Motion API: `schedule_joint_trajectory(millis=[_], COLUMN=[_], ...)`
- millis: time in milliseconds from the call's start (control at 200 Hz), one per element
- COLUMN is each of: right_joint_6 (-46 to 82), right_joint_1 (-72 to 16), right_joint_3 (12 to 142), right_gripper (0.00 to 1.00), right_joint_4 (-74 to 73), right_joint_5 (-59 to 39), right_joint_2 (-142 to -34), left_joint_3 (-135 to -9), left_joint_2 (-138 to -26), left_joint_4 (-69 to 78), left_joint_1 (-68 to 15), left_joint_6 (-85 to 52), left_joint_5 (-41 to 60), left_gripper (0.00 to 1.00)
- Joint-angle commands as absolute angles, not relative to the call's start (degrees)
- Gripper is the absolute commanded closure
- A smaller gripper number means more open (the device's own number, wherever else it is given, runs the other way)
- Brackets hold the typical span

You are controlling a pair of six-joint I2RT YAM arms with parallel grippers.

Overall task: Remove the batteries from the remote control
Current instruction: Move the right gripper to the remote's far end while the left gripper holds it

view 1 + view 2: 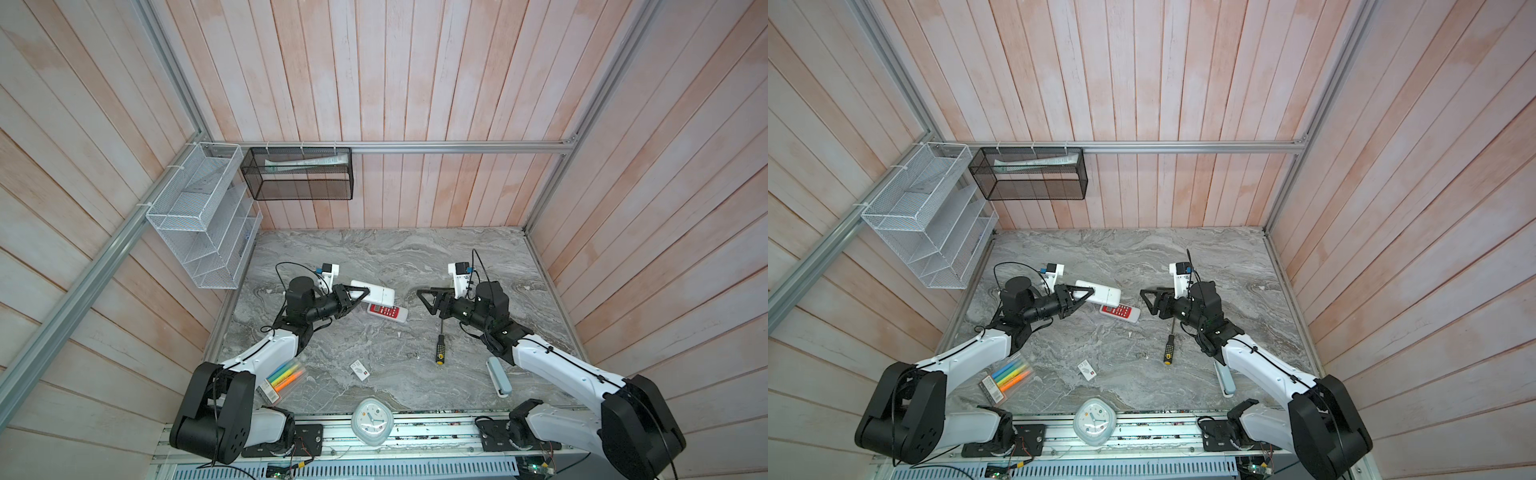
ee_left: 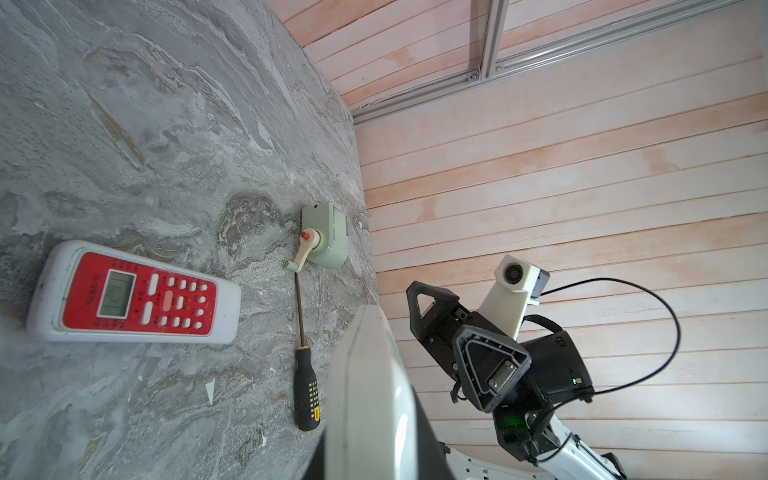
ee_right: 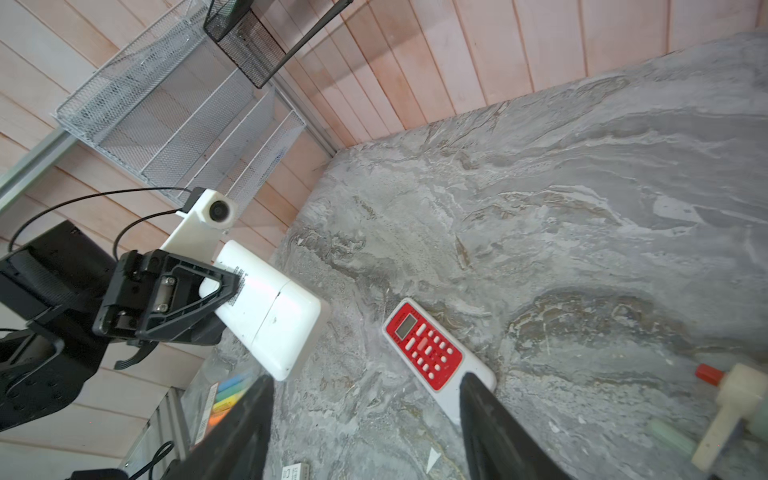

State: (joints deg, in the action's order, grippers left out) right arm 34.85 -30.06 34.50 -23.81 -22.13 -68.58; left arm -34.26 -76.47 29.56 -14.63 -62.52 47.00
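The left fingers (image 3: pixel 203 268) are clamped on the white remote control (image 3: pixel 274 316), held clear of the bench (image 1: pixel 374 257). The right fingers (image 3: pixel 494 436) are spread and empty. Best bet: thumb that back-cover seam and slide it off while the left grips firm. Two remotes, counting the red-faced remote (image 3: pixel 428 349), and one screwdriver (image 1: pixel 439 347). The batteries are hidden, presumably inside.

On my counter (image 1: pixel 374 257) a black-and-yellow screwdriver (image 1: pixel 440 347) lies right of middle, with a highlighter pack (image 1: pixel 284 377) at the near left. A pale clock (image 1: pixel 372 420) sits at the front edge. A white wire rack (image 1: pixel 195 216) and a black mesh basket (image 1: pixel 299 176) hang on the walls.
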Motion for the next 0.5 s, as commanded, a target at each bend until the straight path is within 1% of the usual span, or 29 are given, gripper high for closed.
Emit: schedule_joint_trajectory(millis=[0,140,245,400,495], right_joint_6=[39.3,39.9,43.2,44.7,45.9], right_joint_1=[-30.1,-31.2,-31.6,-32.0,-32.4], right_joint_3=[37.6,41.0,41.6,43.2,43.3], right_gripper=[0.33,0.36,0.38,0.43,0.44], right_joint_4=[-25.1,-23.2,-24.0,-24.0,-25.8], right_joint_5=[-29.0,-29.1,-28.0,-30.6,-31.4], right_joint_2=[-70.3,-72.3,-73.7,-77.1,-78.4], left_joint_3=[-34.8,-36.2,-36.7,-36.9,-37.0], left_joint_2=[-75.0,-76.0,-77.0,-77.3,-77.3], left_joint_4=[34.1,34.6,35.8,37.7,38.1], left_joint_1=[-15.7,-17.4,-17.9,-18.0,-18.0], left_joint_6=[-63.5,-63.2,-63.9,-65.2,-65.7], left_joint_5=[48.1,47.1,47.2,47.2,47.1], left_gripper=[0.88,0.88,0.88,0.88,0.88])
